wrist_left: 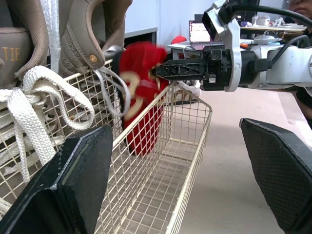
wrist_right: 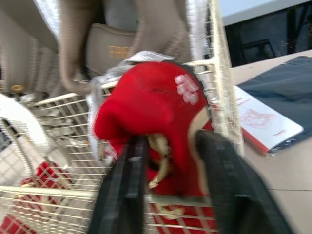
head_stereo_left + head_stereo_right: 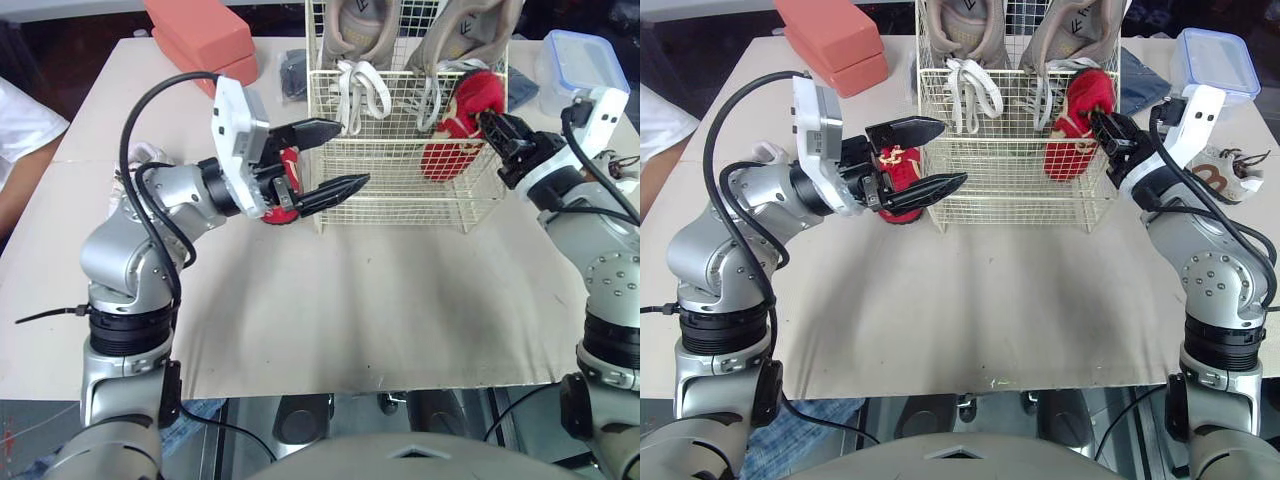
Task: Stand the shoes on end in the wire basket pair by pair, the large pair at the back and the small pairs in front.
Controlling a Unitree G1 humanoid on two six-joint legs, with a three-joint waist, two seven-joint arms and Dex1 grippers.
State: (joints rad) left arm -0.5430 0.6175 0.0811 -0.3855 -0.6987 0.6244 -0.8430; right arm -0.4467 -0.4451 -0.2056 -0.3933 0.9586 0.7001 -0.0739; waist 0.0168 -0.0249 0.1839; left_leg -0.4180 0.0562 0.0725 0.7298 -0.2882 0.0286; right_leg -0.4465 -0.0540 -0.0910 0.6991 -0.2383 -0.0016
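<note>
One loose red shoe [image 3: 898,168] outside the wire basket [image 3: 390,200], another inside.
Left gripper [image 3: 353,155], jaws wide apart, stands at the basket's left front corner beside the loose red shoe; right gripper [image 3: 487,120] is letting go of the upright red shoe [image 3: 445,155], front right, before the beige pair [image 3: 362,25].

Cream wire basket [image 3: 400,205]; the two large shoes [image 3: 362,30] at top centre are beige with white laces [image 3: 362,90]. The red shoe [image 3: 465,100] at the basket's right end has a white mark and cream trim; a second red shoe [image 3: 898,170] left of centre bears pale markings. Left gripper [image 3: 352,153] and right gripper [image 3: 487,120] are black-fingered with white housings. Salmon-pink blocks [image 3: 200,35] upper left, blue-lidded clear box [image 3: 580,60] upper right, pale beige table [image 3: 350,320]
</note>
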